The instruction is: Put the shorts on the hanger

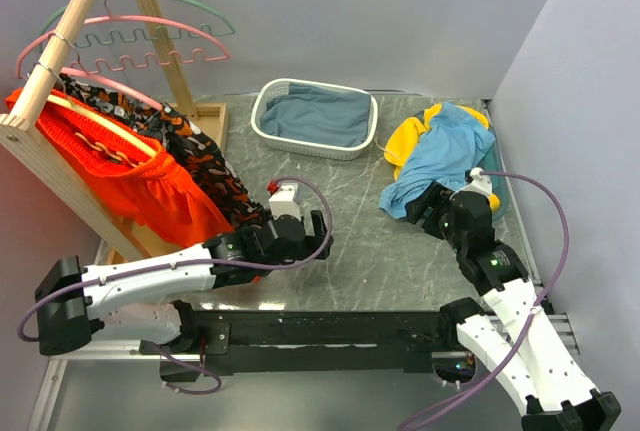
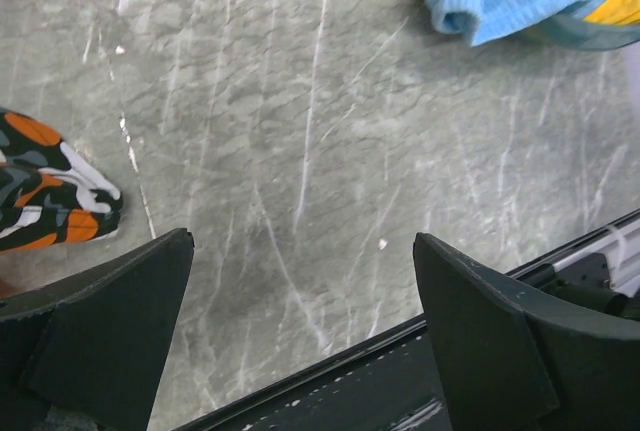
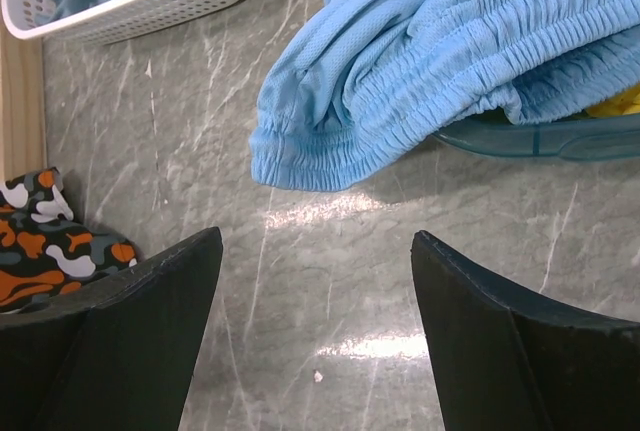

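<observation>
Shorts [image 1: 445, 156] hide most of the yellow garment [image 1: 408, 139] and tray [image 3: 560, 141] beneath.

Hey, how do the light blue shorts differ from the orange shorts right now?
The light blue shorts lie crumpled on the table, partly over a yellow garment; the orange shorts hang spread out from the wooden rack. The light blue shorts sit on the right side of the top view, the orange shorts on the far left. Both are soft fabric garments.
</observation>
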